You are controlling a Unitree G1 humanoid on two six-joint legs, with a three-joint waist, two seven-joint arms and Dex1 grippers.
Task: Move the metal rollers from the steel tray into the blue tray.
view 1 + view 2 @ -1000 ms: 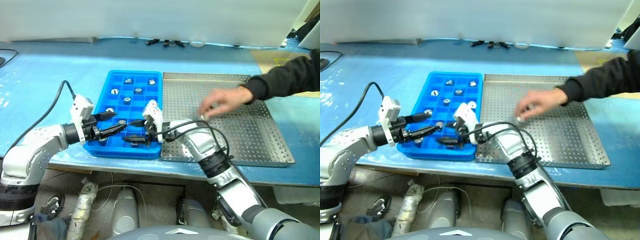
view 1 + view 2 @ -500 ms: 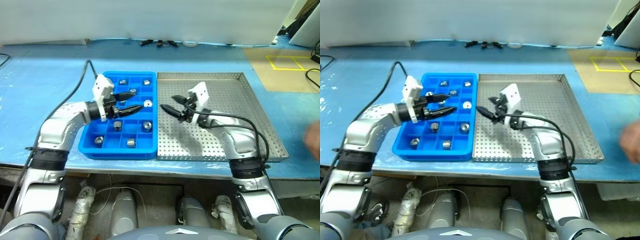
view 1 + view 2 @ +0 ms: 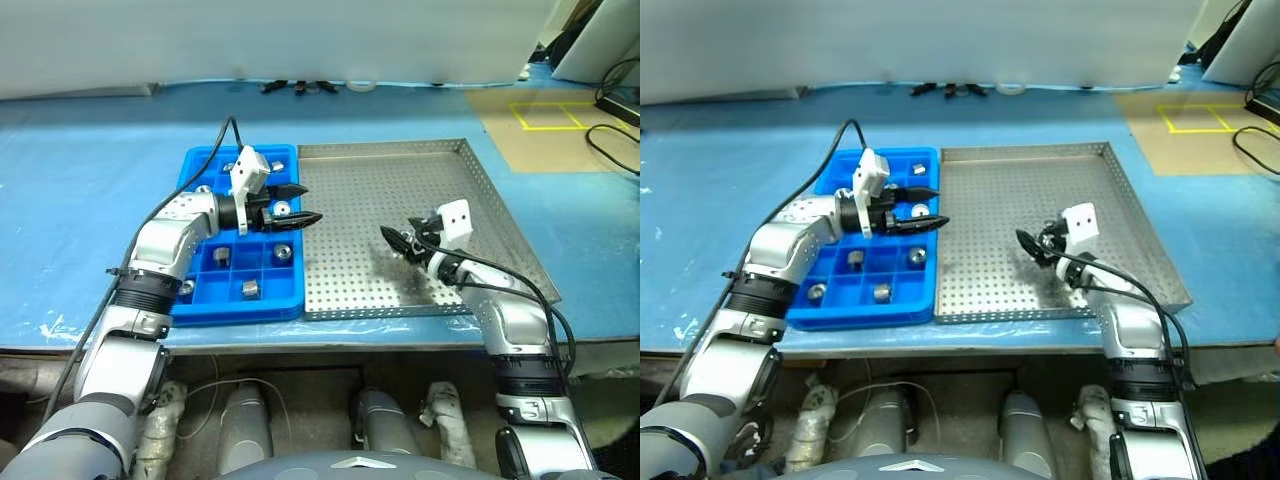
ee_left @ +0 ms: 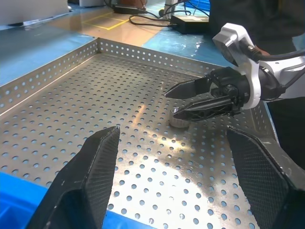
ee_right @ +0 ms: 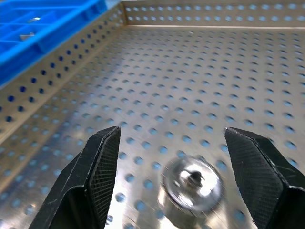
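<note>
Open right hand (image 5: 169, 157) poised at one shiny metal roller (image 5: 191, 183) on the perforated steel tray (image 3: 400, 190).
Left hand (image 3: 297, 204) spread wide, empty, above the bright blue compartment tray (image 3: 205, 300) on the desk.

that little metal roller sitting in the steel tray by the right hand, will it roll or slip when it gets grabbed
The roller stands on its flat end, so it probably won't roll unless tipped. Its shiny surface may slip between the right hand's open fingers. Likely stiff.

Metal roller (image 5: 192, 183) on steel tray (image 5: 200, 86) (perforated), between spread gripper (image 5: 183, 179) fingers
</note>
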